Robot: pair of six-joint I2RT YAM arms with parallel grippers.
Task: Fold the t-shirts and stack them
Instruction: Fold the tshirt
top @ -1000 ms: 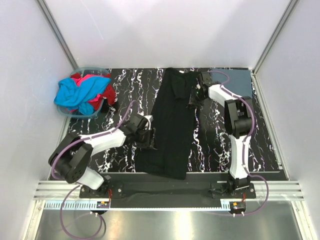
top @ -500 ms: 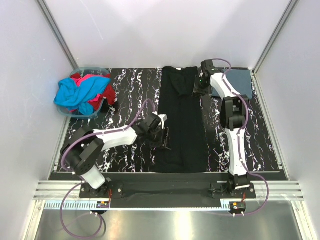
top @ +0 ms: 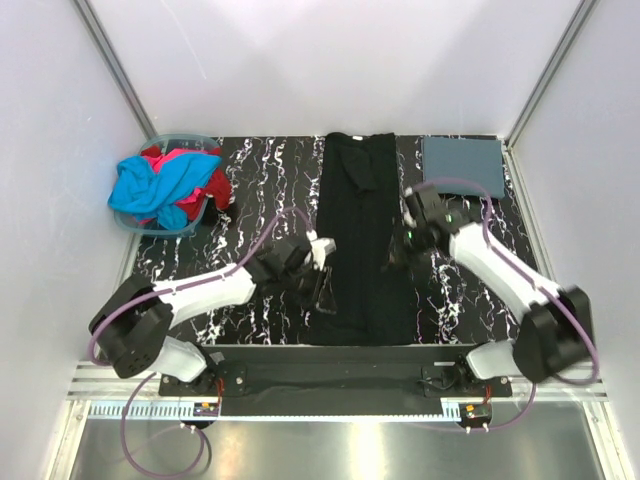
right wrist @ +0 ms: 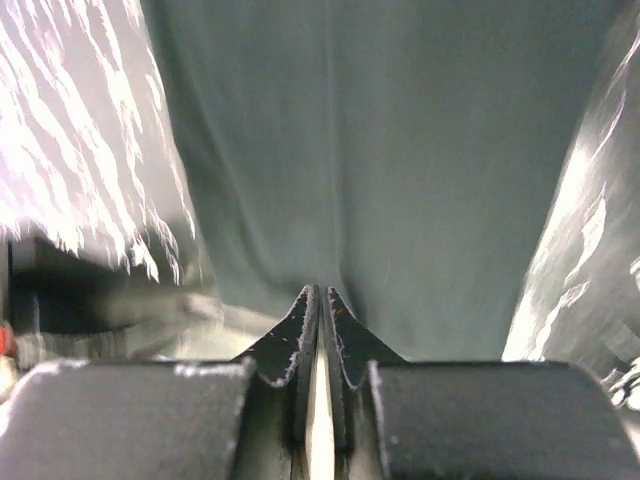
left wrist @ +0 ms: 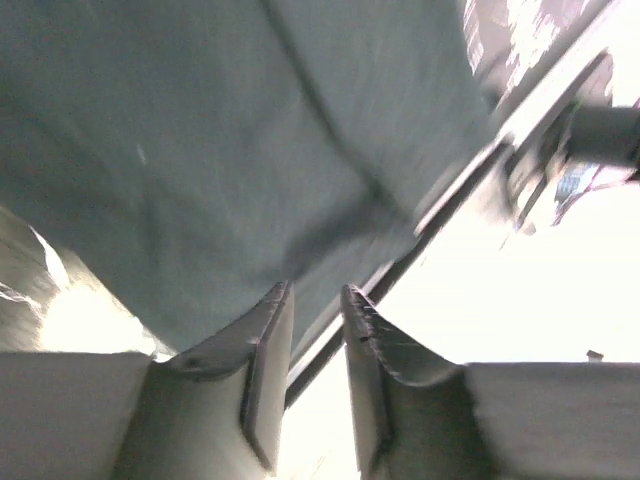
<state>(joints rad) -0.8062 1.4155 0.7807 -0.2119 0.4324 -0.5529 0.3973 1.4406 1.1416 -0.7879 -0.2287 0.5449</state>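
Black t-shirt (top: 362,230) apparently beside left gripper (top: 327,292).

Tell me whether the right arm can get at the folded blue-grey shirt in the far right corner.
Probably yes: the blue-grey shirt lies uncovered, only bare table between it and the right end effector, which seems free above the edge of the black shirt.

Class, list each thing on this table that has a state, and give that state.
Black shirt: folded into a long strip, lying flat.
Blue-grey shirt: folded, lying flat.
Cyan shirt: crumpled, in tub.
Red shirt: crumpled, in tub.
Left gripper: slightly open.
Right gripper: shut.
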